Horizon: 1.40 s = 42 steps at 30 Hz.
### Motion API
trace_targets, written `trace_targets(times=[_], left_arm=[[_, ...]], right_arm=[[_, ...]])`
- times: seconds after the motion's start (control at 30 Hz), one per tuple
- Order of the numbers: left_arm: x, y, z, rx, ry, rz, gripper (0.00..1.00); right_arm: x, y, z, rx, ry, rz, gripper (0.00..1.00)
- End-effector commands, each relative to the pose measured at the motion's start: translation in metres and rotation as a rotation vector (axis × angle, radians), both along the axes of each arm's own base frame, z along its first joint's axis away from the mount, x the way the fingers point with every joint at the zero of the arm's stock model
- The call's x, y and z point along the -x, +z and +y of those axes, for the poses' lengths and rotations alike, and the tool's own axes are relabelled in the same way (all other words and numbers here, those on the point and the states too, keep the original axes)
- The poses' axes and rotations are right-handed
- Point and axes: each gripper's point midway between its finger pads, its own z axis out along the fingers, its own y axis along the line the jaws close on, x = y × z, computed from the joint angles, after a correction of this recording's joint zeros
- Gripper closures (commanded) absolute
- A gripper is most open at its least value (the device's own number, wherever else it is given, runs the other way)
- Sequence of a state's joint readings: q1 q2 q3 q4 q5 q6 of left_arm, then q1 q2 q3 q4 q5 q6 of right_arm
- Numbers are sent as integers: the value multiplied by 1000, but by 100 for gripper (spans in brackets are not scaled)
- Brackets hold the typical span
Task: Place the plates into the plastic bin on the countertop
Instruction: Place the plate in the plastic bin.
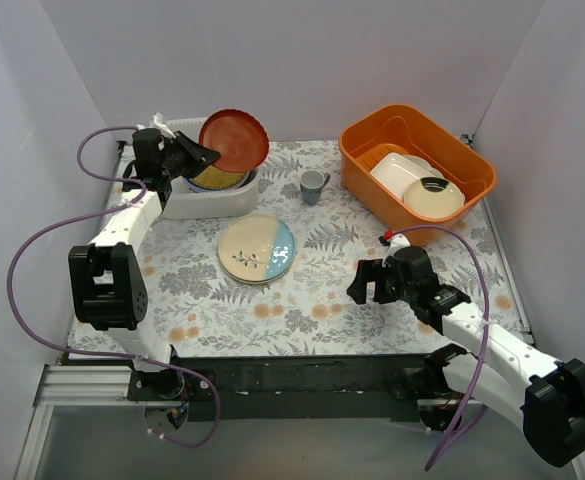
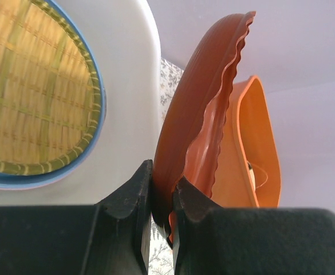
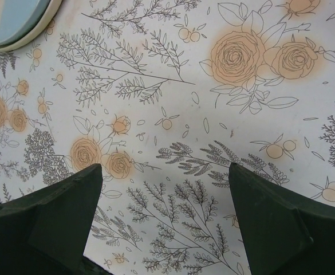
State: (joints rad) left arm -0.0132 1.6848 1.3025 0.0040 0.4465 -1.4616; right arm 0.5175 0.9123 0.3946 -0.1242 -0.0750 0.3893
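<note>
L gripper (image 2: pixel 162 192) clamped on red-orange plate (image 2: pixel 204 97), rim wedged btwn fingers, plate on edge above plastic bin (image 1: pixel 224 203) (yellow woven plate (image 2: pixel 35 86) inside). R gripper (image 3: pixel 164 172) spread wide, holding nothing, well apart from bin; leaf-sprig plate (image 1: pixel 257 248) just beside bin, near side.

Your overhead view shows plain, pale lavender panels boxing in the countertop (image 1: pixel 322 290) on three sides: a back wall (image 1: pixel 302 60), a left wall (image 1: pixel 12 120) and a right wall (image 1: pixel 562 110), meeting in soft vertical corners. Even, diffuse light leaves only faint shadows. At the near edge you see a black crossbar (image 1: pixel 312 372), a ribbed aluminium rail (image 1: pixel 77 385) at its left end, and a dull grey-green surface (image 1: pixel 302 450) below.
</note>
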Motion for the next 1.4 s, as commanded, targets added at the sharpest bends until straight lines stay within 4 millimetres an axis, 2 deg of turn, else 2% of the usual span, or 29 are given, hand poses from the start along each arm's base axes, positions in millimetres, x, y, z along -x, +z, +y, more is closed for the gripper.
trace_targets(times=[0.0,0.17,0.47,0.63,0.8,0.97,1.3,1.37], left_arm=[[3,39,26,51,57,-72,100],[-2,37,46,66,100,-60,100],[-15,24,65,28,178,-32,100],[-23,-7,73,11,209,50,100],[-30,-27,81,-34,239,87,100],[-36,-44,89,-68,265,134,100],[-41,-70,89,-83,247,189,100],[-42,-76,88,-86,237,201,95]], right_arm=[[-11,16,7,-25,14,-57,2],[-9,12,6,-9,19,-41,2],[-11,13,8,-18,22,-43,2],[-12,11,10,-12,31,-32,2],[-11,10,9,-7,31,-26,2],[-12,12,10,-11,31,-32,2],[-14,10,13,-8,39,-17,2],[-14,10,14,-7,47,-16,2]])
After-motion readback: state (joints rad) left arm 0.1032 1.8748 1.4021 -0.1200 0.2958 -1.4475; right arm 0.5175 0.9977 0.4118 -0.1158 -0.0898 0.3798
